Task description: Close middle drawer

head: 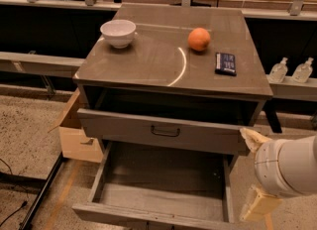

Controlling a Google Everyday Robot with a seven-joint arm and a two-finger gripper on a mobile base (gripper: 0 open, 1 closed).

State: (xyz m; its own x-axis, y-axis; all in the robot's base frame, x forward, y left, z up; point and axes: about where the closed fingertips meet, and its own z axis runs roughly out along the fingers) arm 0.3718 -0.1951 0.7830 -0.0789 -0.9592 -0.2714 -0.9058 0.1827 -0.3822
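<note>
Under the front edge of the grey-brown cabinet top (148, 68), the deep plank-floored middle drawer (163, 199) gapes; the cream gripper (251, 173), spread wide below the front-right corner, should push its front squarely

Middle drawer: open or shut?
Open: the middle drawer is pulled far out, its bare floor exposed. The gripper sits open beside the drawer's right wall, at the right of the view.
</note>
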